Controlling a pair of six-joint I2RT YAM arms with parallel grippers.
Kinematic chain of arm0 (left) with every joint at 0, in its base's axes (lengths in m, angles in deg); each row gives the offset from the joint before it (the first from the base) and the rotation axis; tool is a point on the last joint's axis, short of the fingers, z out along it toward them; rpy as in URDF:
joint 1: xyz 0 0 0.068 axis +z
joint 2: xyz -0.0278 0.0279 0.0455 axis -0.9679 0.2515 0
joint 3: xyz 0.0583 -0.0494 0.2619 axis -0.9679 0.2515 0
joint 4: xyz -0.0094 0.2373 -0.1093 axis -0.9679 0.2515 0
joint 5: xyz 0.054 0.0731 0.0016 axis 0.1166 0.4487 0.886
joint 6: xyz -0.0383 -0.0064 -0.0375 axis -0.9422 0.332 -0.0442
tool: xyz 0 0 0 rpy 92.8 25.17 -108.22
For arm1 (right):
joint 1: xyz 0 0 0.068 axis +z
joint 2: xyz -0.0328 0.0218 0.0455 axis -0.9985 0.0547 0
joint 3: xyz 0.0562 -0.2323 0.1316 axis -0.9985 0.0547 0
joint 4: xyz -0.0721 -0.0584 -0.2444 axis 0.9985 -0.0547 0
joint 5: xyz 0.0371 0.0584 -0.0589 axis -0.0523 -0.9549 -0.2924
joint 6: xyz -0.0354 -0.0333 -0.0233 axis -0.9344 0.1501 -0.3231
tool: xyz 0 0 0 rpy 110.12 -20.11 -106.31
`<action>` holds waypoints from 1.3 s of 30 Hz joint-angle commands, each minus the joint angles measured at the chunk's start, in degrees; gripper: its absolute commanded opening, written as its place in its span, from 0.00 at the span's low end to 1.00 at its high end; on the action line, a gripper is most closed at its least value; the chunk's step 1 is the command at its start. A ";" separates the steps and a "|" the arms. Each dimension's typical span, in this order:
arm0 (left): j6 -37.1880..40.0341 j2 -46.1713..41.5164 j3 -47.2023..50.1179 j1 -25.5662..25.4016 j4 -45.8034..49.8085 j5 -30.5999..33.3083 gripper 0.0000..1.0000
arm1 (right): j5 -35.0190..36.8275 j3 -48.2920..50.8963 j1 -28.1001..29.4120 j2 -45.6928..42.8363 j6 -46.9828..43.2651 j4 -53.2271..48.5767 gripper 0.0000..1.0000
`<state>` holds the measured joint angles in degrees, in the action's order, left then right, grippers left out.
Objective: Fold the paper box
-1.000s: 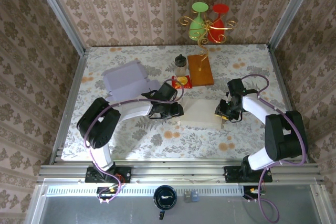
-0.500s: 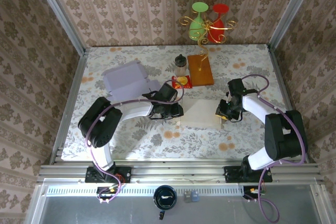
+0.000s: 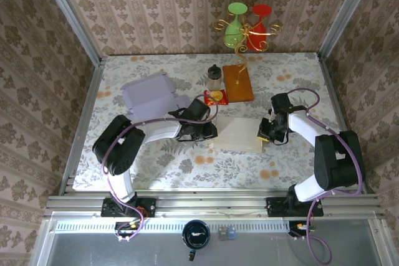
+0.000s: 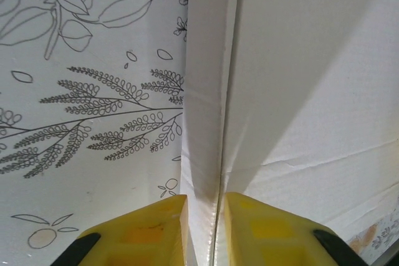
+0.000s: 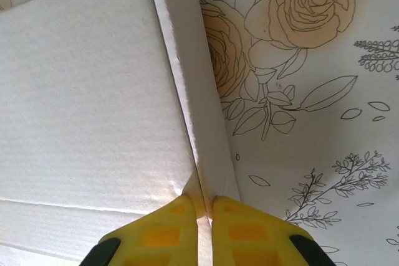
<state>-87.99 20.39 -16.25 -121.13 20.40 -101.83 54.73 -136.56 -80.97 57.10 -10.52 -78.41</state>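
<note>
Top external view showed the paper box [image 3: 238,134] lying flat mid-table [image 3: 156,160], between both grippers. The left arm bent low from 7 o'clock, forearm reaching toward 3 o'clock, with the left gripper [image 3: 211,133] at the box's 9 o'clock edge. The right arm curled back from 5 o'clock, the right gripper [image 3: 262,134] at the 3 o'clock edge. On both wrist cameras, the yellow fingers [image 4: 156,222] were nearly closed, each pair around a raised side flap.

Top: high, rear, looking down on whole table [image 3: 287,73].
Left wrist: close, down onto box [image 4: 299,91] edge.
Right wrist: close, opposite box edge.
Shared: box.
</note>
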 commanded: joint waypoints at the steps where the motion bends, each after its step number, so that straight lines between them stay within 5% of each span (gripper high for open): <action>1: 1.50 -2.47 2.74 1.88 0.67 1.31 0.24 | -1.19 0.13 0.18 0.61 -0.34 -2.68 0.10; 8: 9.19 -7.28 -0.60 4.69 7.08 2.20 0.37 | -0.92 0.65 -0.13 -6.40 -1.40 -4.54 0.37; 17: 11.34 -1.31 -2.78 5.26 1.81 -6.21 0.42 | -7.06 6.50 -2.57 -11.03 3.23 4.38 0.59; 26: 11.47 3.74 -4.39 4.42 0.04 -6.74 0.44 | -10.19 6.28 -4.63 -4.29 2.82 7.42 0.63; 39: 9.30 6.94 -4.82 3.33 -2.66 -7.23 0.34 | -13.40 6.23 -4.84 1.62 1.99 10.57 0.63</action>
<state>-78.07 25.50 -20.08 -117.46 18.33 -108.74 44.34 -130.73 -85.56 57.41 -7.83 -69.49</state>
